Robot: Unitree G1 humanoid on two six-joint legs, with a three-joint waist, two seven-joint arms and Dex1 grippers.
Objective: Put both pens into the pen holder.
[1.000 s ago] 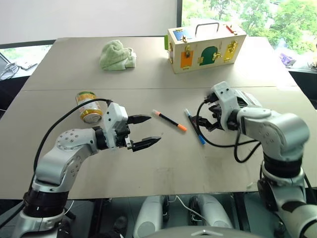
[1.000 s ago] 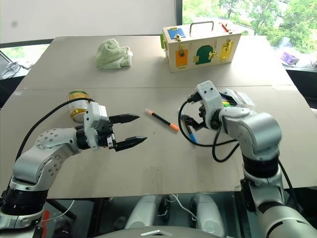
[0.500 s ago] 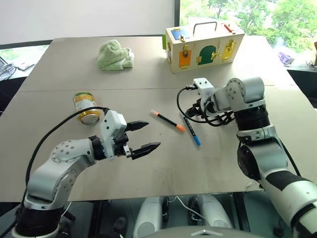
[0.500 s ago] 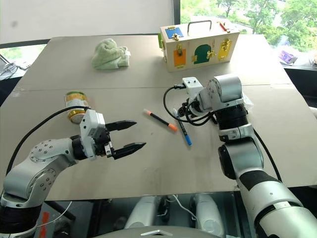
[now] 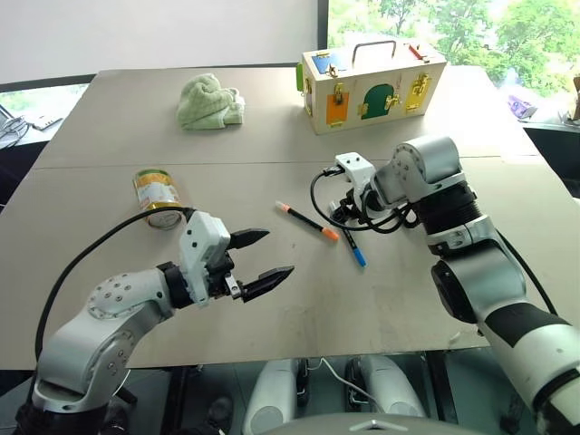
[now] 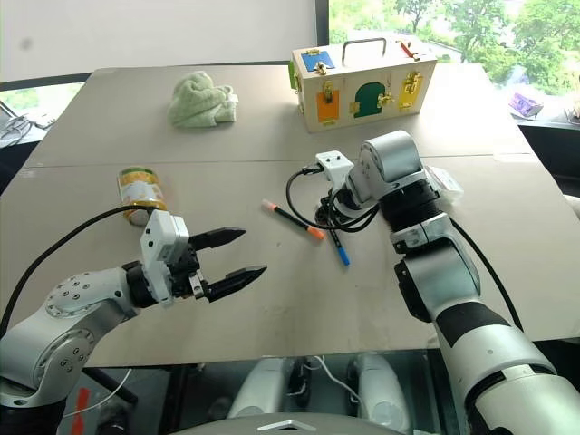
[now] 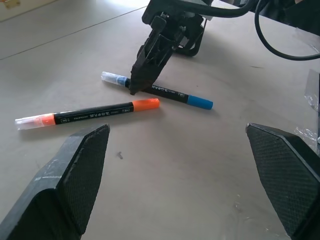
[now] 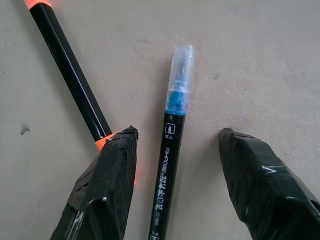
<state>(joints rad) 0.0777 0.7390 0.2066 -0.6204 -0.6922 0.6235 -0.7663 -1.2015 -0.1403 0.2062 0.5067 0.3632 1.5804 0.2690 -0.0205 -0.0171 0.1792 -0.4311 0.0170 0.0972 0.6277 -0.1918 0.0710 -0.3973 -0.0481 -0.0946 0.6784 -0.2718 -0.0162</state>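
Now right end effector point(image 8: 175, 190) parted astride blue pen point(image 8: 170, 165), left end effector point(image 5: 263, 256) released, bare tabletop point(image 5: 381, 299) around

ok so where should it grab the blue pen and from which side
Grip the blue pen on its black barrel near the middle, coming from straight above. It lies flat on the table, so only its two long sides are free. The right gripper already straddles it, but one finger sits near the orange pen, so nudging away from it may help.

Right hand point(image 8: 172, 185) now astride blue pen point(image 8: 170, 165).
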